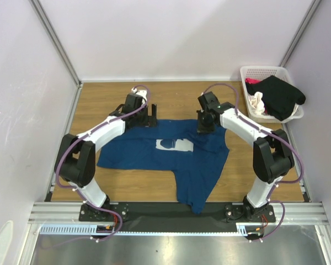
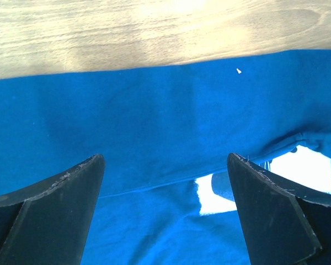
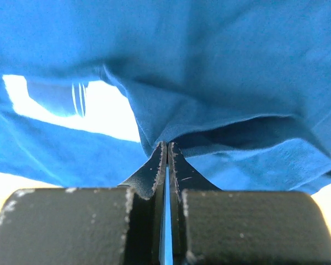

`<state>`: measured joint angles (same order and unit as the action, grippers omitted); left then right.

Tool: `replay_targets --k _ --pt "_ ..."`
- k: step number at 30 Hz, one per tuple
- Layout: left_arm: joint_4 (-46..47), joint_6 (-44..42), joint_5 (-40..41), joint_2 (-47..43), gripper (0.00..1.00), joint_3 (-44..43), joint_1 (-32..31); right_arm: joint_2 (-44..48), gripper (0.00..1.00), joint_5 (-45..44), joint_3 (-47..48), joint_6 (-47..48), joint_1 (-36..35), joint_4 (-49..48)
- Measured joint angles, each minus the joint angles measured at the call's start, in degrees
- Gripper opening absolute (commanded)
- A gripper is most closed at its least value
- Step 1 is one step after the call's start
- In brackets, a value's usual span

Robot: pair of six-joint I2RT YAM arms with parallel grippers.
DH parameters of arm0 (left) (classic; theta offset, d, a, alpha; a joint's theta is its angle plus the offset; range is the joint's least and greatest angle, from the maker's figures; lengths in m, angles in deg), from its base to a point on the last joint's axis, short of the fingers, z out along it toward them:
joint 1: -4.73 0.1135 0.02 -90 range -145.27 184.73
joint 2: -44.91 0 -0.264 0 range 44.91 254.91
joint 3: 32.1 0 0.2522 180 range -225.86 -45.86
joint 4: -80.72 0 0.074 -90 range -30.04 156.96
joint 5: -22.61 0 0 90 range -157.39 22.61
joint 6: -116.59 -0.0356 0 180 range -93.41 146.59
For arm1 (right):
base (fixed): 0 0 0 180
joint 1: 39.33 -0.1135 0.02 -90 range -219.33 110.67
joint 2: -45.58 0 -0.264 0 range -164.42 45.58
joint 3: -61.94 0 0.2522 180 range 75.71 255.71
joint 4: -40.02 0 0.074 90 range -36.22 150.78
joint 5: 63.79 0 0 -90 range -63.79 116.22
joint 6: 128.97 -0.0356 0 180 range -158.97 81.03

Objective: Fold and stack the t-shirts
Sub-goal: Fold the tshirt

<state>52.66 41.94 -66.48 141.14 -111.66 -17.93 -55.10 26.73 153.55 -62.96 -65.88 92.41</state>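
A dark blue t-shirt [image 1: 165, 157] with a white print [image 1: 174, 144] lies spread and partly folded on the wooden table. My left gripper [image 1: 149, 117] is open and empty above the shirt's far left edge; its view shows blue cloth [image 2: 154, 121] between the spread fingers [image 2: 60, 204]. My right gripper [image 1: 204, 127] is shut on a fold of the blue shirt [image 3: 209, 132] at its far right edge, cloth pinched between the fingertips [image 3: 154, 165]. The print shows in the right wrist view [image 3: 60, 105]. A black shirt [image 1: 280, 96], cream cloth [image 1: 257, 102] and a bit of pink [image 1: 251, 81] sit in the basket.
A white lattice basket [image 1: 254, 72] stands at the back right corner. Bare wooden table [image 1: 127, 185] lies in front of the shirt. Grey walls close in both sides and the back. A metal rail runs along the near edge.
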Motion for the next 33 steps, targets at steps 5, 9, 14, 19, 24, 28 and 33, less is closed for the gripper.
replay_targets --k 5,9,14,19,24,28,33 --pt "-0.02 0.00 0.22 -1.60 1.00 1.70 0.00 0.42 0.00 0.44 -4.20 -2.10 -4.09 1.07" --pt "0.00 0.00 0.20 -2.95 1.00 3.56 0.00 1.25 0.00 1.53 -5.99 -3.23 -7.69 1.68" --pt "0.04 0.00 0.20 -4.94 1.00 6.12 0.00 4.11 0.62 4.92 -6.80 -4.37 -11.39 1.03" --pt "0.02 0.02 0.22 -6.64 1.00 8.04 0.00 5.35 0.83 5.11 -6.82 -4.98 -12.81 1.60" --pt "-0.04 0.33 0.37 -7.82 1.00 8.90 0.00 9.05 0.83 3.45 -6.78 -6.12 -9.94 3.96" --pt "-0.68 1.79 1.60 -8.02 1.00 9.01 0.00 11.10 0.77 1.60 -6.97 -7.58 -4.09 4.15" --pt "-3.06 4.17 4.26 -8.02 1.00 9.01 0.00 11.54 0.72 -2.51 -9.75 -8.00 -0.07 1.46"
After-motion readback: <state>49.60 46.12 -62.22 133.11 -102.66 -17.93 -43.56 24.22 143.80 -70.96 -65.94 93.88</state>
